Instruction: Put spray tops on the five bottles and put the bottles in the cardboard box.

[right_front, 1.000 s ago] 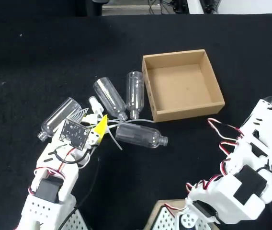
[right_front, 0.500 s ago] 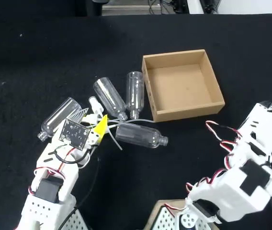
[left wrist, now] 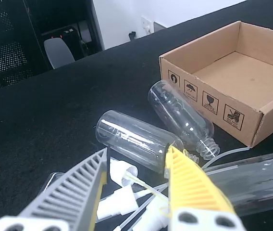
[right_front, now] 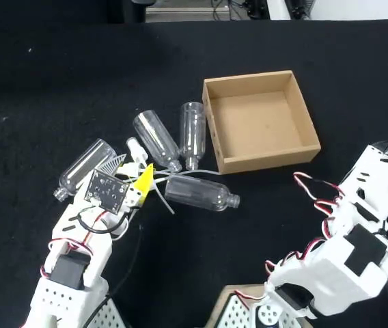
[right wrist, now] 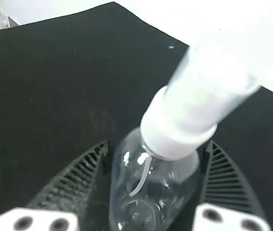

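Right wrist view: a bottle (right wrist: 143,192) with its spray top (right wrist: 199,91) on is between the right gripper's open fingers, well apart from the box (right_front: 269,158), and could be tipped over; the left gripper (left wrist: 136,155) is partly open.

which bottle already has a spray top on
The bottle between the right hand's open fingers; the other bottles on the table have bare necks.

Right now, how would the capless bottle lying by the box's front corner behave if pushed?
The bottle lies on its round side, so it would probably roll. Clear and apparently empty, it is likely light and easily deflected.
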You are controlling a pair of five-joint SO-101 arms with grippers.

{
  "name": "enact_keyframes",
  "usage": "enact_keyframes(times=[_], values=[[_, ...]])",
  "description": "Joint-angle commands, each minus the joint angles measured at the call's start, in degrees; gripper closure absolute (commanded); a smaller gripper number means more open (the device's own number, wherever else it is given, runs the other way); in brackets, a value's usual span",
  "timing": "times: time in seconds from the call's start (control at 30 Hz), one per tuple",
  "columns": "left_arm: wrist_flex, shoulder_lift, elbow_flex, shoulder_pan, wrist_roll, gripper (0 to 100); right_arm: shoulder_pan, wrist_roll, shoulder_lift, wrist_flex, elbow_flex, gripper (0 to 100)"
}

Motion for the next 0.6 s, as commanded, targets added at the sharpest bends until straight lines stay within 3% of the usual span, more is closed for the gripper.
enact_keyframes(times=[0.0,0.57], values=[[0.18,-0.35,1.36,0.84,0.35,81,0.26,-0.18,-4.97,-1.23,-0.48,73.0],[0.44,-0.35,1.36,0.84,0.35,81,0.18,-0.44,-5.41,-1.23,-0.22,73.2]])
